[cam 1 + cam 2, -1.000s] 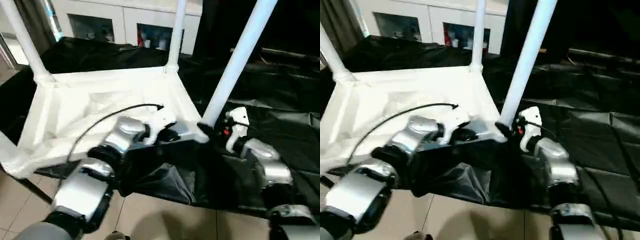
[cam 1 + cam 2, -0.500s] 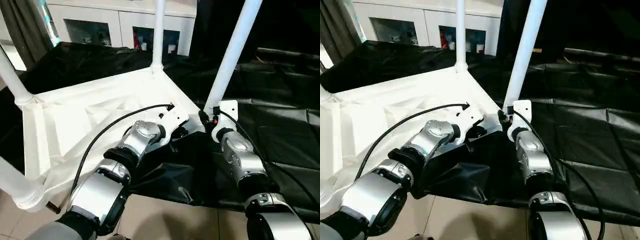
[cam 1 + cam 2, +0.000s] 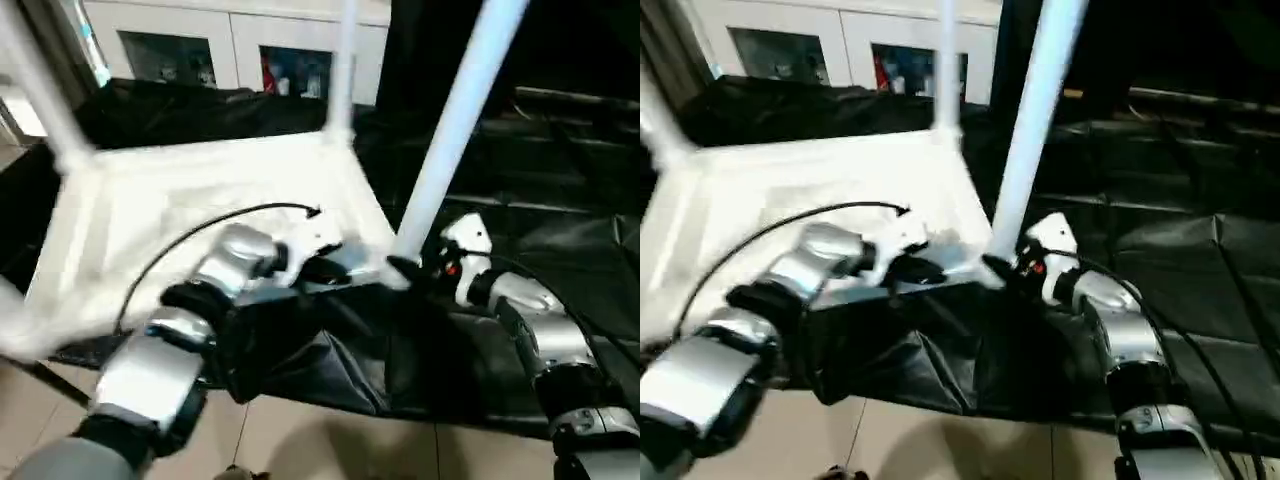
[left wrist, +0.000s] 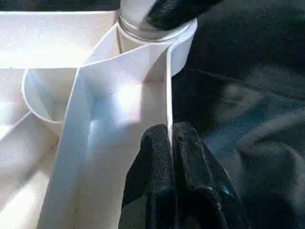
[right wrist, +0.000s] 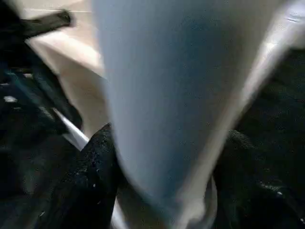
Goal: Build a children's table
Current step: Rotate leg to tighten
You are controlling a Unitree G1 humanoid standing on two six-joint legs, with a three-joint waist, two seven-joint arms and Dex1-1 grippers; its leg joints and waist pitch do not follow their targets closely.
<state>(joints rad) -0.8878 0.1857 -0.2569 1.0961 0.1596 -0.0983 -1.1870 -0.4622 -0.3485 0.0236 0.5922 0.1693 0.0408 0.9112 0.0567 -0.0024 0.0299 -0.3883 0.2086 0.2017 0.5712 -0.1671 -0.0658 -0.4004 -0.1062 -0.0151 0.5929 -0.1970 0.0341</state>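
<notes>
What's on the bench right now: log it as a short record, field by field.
tabletop: white tabletop upside down on black sheet, ribbed side up
legs: near leg and far leg stand in corner sockets
left claw: left claw shut on the tabletop's rim wall
right claw: right claw, a finger either side of the near leg's base
background: white cabinet

No words, numbers or signs can be read anywhere — not on the white table parts, the black cloth or the cabinet behind.
</notes>
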